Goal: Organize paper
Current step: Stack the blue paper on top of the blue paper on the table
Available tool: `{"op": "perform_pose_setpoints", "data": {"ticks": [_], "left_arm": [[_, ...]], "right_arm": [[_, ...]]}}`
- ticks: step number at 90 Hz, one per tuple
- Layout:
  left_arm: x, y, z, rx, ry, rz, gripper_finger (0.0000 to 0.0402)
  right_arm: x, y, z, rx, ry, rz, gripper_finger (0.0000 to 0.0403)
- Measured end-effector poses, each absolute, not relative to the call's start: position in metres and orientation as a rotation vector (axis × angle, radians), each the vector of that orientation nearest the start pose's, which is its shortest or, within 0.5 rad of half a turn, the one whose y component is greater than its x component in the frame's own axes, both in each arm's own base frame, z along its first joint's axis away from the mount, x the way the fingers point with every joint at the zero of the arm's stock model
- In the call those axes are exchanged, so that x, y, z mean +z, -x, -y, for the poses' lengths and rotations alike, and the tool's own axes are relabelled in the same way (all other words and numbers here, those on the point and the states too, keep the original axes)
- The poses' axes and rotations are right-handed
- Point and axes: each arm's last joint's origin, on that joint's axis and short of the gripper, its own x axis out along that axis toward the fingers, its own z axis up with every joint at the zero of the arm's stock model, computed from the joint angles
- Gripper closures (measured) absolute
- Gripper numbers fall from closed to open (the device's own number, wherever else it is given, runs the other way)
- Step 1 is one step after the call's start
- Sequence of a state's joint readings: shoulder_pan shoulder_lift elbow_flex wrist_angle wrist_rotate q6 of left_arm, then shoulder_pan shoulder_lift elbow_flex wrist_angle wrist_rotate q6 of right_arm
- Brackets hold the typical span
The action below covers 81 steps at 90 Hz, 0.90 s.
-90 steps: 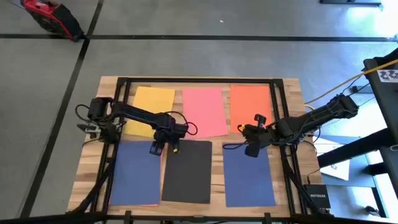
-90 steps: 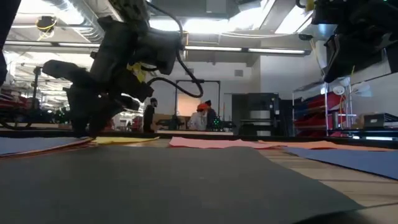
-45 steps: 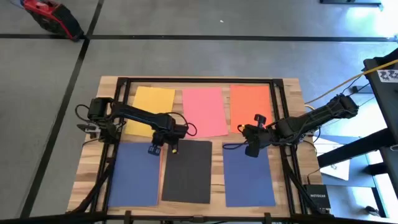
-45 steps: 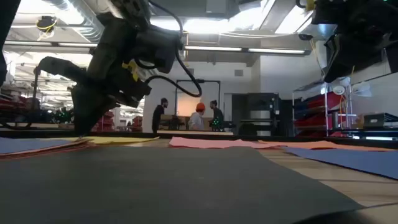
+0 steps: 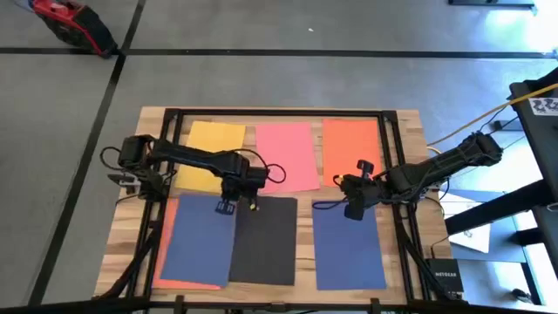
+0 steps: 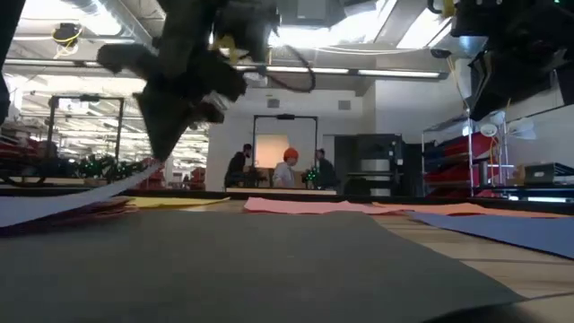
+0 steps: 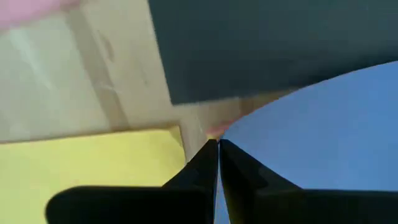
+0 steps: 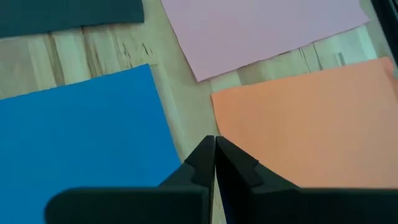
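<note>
The wooden desk (image 5: 405, 166) carries at least seven sheets in two rows under the overhead camera. In the far row lie a yellow sheet (image 5: 212, 144), a pink sheet (image 5: 286, 155) and an orange sheet (image 5: 350, 150), side by side with bare wood between them. In the near row a dark blue sheet (image 5: 200, 240) lies on the left, skewed, overlapping the left edge of the black sheet (image 5: 266, 240) in the middle; an orange strip (image 5: 164, 253) of another sheet shows along the blue sheet's left and near edges. A second blue sheet (image 5: 347, 244) lies flat on the right, apart from the black one.

The left gripper (image 5: 225, 207) sits at the far corner of the skewed blue sheet, its jaws pressed together on that corner, which the table-level camera shows lifted off the desk (image 6: 108, 190). In the left wrist view the blue paper curves up to the closed fingertips.

The right gripper (image 5: 353, 212) hangs over the gap between the orange sheet and the right blue sheet, jaws pressed together, holding nothing.

People stand far back in the room (image 6: 289, 169).
</note>
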<state>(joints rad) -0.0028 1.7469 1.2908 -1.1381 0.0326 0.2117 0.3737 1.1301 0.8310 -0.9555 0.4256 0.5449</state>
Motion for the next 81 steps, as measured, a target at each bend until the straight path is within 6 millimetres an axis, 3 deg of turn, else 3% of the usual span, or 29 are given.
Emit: {"op": "perform_pose_setpoints", "data": {"ticks": [16, 38, 60, 81], "left_arm": [[0.227, -0.315, -0.002, -0.149, -0.115, -1.453, 0.0401], [0.245, -0.320, -0.009, -0.091, -0.079, -1.284, 0.0401], [0.255, -0.319, -0.012, -0.075, -0.075, -1.207, 0.0401], [0.234, -0.308, -0.007, -0.148, -0.115, -1.352, 0.0401]], "right_arm": [[0.240, -0.173, -0.064, -0.359, 0.067, -1.063, 0.0402], [0.240, -0.150, -0.081, -0.374, 0.014, -0.874, 0.0403], [0.198, -0.147, -0.092, -0.295, -0.220, -0.680, 0.0403], [0.169, -0.155, -0.088, -0.285, -0.310, -0.641, 0.0394]]}}
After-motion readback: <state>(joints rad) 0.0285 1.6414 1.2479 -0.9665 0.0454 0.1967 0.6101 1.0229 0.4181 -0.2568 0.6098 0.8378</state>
